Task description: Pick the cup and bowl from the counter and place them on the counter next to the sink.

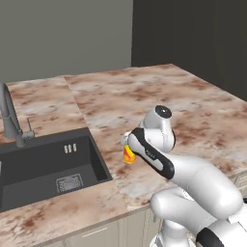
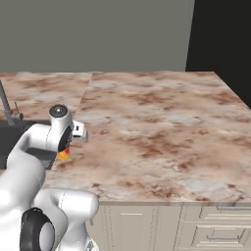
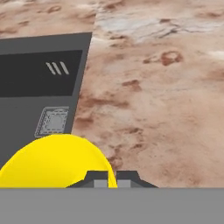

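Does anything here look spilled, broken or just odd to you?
Nothing looks spilled or damaged. The claw is shut on the yellow cup, held above the counter just right of the sink. The counter is marbled, not stained, and the sink basin looks dry, its drain grate in place.

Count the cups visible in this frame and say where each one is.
1. The yellow cup sits in the shut gripper, just right of the sink over the counter. The arm could hide others.
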Robot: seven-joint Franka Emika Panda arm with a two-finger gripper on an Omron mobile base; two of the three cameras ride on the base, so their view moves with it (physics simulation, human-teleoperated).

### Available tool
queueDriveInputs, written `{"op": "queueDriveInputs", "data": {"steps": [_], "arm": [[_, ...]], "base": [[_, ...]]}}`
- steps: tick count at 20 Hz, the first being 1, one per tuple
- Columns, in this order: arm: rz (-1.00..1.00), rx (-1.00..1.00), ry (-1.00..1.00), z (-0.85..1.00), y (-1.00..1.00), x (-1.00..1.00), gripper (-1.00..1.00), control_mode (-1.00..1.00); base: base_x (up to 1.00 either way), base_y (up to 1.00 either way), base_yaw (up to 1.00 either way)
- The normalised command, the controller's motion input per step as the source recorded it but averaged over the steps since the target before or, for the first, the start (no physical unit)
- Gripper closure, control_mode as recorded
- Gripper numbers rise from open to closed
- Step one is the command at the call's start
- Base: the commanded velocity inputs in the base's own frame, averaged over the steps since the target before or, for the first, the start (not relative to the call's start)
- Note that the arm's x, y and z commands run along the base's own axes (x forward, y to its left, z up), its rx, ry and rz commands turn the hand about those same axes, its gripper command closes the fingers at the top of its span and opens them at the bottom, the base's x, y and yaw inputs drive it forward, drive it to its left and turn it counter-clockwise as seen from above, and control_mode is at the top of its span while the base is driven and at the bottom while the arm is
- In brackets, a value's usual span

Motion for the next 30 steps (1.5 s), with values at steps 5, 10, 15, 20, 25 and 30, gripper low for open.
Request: {"op": "queueDriveInputs", "data": {"steps": [5,10,15,20,25,30], "arm": [[0.00,0.00,0.00,-0.33,0.01,0.03,1.00,-1.00],[0.00,0.00,0.00,-0.28,0.00,0.00,1.00,-1.00],[0.00,0.00,-0.01,-0.23,0.00,0.00,1.00,-1.00],[0.00,0.00,-0.02,-0.23,0.00,0.00,1.00,-1.00],[0.00,0.00,-0.03,-0.26,0.00,0.00,1.00,-1.00],[0.00,0.00,-0.03,-0.22,0.00,0.00,1.00,-1.00]], "base": [[0.00,0.00,0.00],[0.00,0.00,0.00],[0.00,0.00,0.00],[0.00,0.00,0.00],[0.00,0.00,0.00],[0.00,0.00,0.00]]}}
